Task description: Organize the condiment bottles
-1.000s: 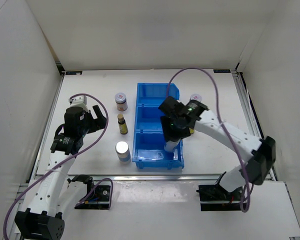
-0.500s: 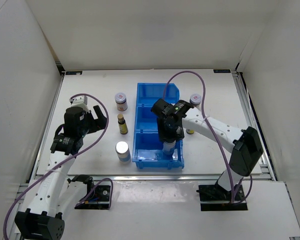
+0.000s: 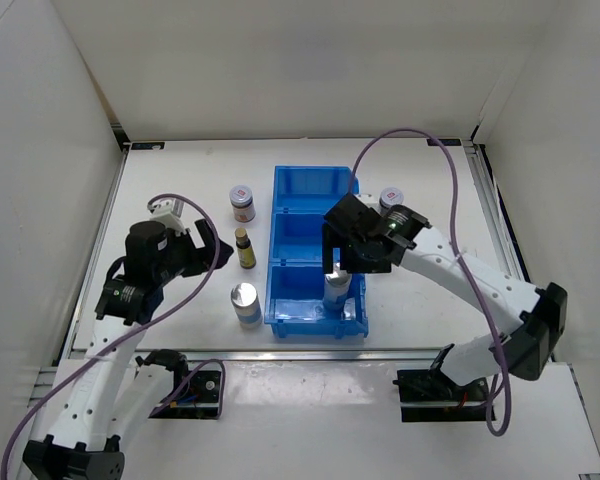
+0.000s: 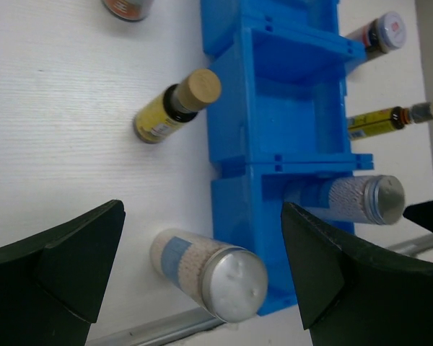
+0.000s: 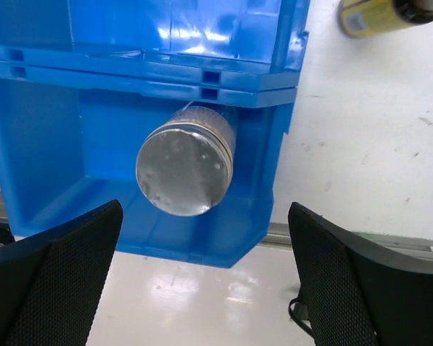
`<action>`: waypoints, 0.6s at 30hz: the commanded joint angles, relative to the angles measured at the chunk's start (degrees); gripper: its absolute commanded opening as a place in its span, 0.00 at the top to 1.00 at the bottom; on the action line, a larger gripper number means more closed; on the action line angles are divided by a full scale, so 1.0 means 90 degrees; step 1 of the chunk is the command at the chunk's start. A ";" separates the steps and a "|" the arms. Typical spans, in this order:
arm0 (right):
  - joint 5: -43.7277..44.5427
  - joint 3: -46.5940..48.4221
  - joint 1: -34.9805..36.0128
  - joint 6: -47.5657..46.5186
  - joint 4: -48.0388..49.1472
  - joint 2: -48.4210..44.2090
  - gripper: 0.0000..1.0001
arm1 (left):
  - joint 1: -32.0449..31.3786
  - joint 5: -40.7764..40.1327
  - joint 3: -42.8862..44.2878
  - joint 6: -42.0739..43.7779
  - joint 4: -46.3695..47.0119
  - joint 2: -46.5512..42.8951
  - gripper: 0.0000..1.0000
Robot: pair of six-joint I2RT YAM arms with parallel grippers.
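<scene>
Top external view gave us the white surface [image 3: 180, 170] with the blue bin [image 3: 315, 182] standing lengthwise at its middle, three compartments running away from the arms. One white-blue cylinder [image 5: 187, 158] stood upright in the nearest compartment, hard against the right wall. The right fingers [image 5: 58, 288] hung spread wide above it, gripping nothing, so we judged that bottle placed.

We thought the coming move turned on the second white-blue cylinder [image 3: 245, 301]. It stood upright on the surface just beside the bin's left wall, close to the near edge, silver top up. It lay ahead of the left fingers [image 4: 50, 267], toward the bin. Those fingers were wide apart and empty, and the left arm was clearly the nearer.

Room looked open on the cylinder's left. The bin wall crowded its right, and a slim yellow-labelled bottle [image 3: 244, 248] stood just beyond it. A grey-lidded jar [image 3: 242, 202] sat farther back.
</scene>
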 commanded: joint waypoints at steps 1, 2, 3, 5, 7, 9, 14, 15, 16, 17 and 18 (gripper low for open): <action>0.0699 0.0076 0.0117 -0.0079 -0.0011 -0.0461 0.01 | -0.0258 0.0579 0.0244 -0.0348 -0.0106 -0.0196 0.00; 0.0777 0.0076 0.0117 -0.0138 0.0047 -0.0540 0.01 | -0.0317 0.0581 0.0311 -0.0348 -0.0106 -0.0293 0.00; 0.0836 -0.0069 0.0117 -0.0139 0.0144 -0.0619 0.00 | -0.0386 0.0668 0.0312 -0.0348 -0.0106 -0.0352 0.00; 0.0837 -0.0285 0.0117 -0.0139 0.0301 -0.0824 0.00 | -0.0522 0.0746 0.0312 -0.0348 -0.0174 -0.0440 0.00; 0.0837 -0.0616 0.0117 -0.0139 0.0467 -0.0883 0.00 | -0.0658 0.0805 0.0312 -0.0416 -0.0427 -0.0440 0.00; 0.0750 -0.0676 0.0117 -0.0139 0.0536 -0.0883 0.00 | -0.0786 0.0805 0.0254 -0.0582 -0.0544 -0.0440 0.00; 0.1021 -0.0754 0.0331 0.0085 0.0536 -0.0951 0.00 | -0.1332 0.0124 0.0312 -0.0884 -0.1404 -0.0285 0.00; 0.1090 -0.0813 0.0448 0.0086 0.0536 -0.0951 0.00 | -0.1392 0.0035 0.0312 -0.0944 -0.1405 -0.0216 0.00; 0.1149 -0.0813 0.0449 0.0153 0.0536 -0.0951 0.00 | -0.1470 -0.0053 0.0312 -0.1012 -0.1482 -0.0119 0.00; 0.1149 -0.0813 0.0536 0.0154 0.0536 -0.0951 0.00 | -0.1615 -0.0247 0.0312 -0.1012 -0.1483 0.0075 0.00; 0.1227 -0.0813 0.0595 0.0154 0.0536 -0.0951 0.00 | -0.1684 -0.0336 0.0312 -0.1177 -0.1483 0.0155 0.00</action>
